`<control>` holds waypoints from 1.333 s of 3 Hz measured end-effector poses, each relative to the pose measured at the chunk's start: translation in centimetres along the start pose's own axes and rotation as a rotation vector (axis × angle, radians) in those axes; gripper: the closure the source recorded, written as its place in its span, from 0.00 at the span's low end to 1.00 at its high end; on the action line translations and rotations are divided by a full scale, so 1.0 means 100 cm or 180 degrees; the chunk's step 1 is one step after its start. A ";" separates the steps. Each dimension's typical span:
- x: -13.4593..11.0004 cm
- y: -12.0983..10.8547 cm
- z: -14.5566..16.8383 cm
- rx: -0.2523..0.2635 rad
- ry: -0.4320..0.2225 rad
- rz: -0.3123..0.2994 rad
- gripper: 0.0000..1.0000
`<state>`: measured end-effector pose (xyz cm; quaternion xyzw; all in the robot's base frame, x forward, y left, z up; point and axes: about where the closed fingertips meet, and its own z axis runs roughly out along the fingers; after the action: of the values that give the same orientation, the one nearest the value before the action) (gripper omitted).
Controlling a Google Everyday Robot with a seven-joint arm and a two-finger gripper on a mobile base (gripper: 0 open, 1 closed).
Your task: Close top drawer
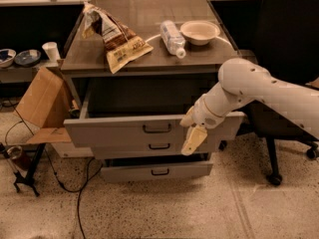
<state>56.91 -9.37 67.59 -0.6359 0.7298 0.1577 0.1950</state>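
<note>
The top drawer [114, 131] stands pulled partway out beneath the cabinet [212, 59] top. My gripper [187, 136] rests against the right part of its front panel, fingers spread apart and holding nothing. I'd push straight back and level, nearer the handle [157, 128] if I can, so the drawer doesn't skew and bind.

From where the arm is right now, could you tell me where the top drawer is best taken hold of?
Take the small dark bail handle at the centre of the top drawer front, coming straight in from the front. It is a horizontal bar on an otherwise flat panel, so nothing else offers a grip. The gripper is at the panel just right of it.
</note>
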 end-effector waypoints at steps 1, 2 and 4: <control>-0.020 -0.025 0.010 0.0061 -0.0092 -0.0123 0.00; -0.040 -0.051 0.022 0.0104 -0.0171 -0.0232 0.00; -0.059 -0.088 0.043 0.0195 -0.0267 -0.0290 0.48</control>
<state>66.62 -3.48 66.88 -0.6551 0.6958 0.1527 0.2518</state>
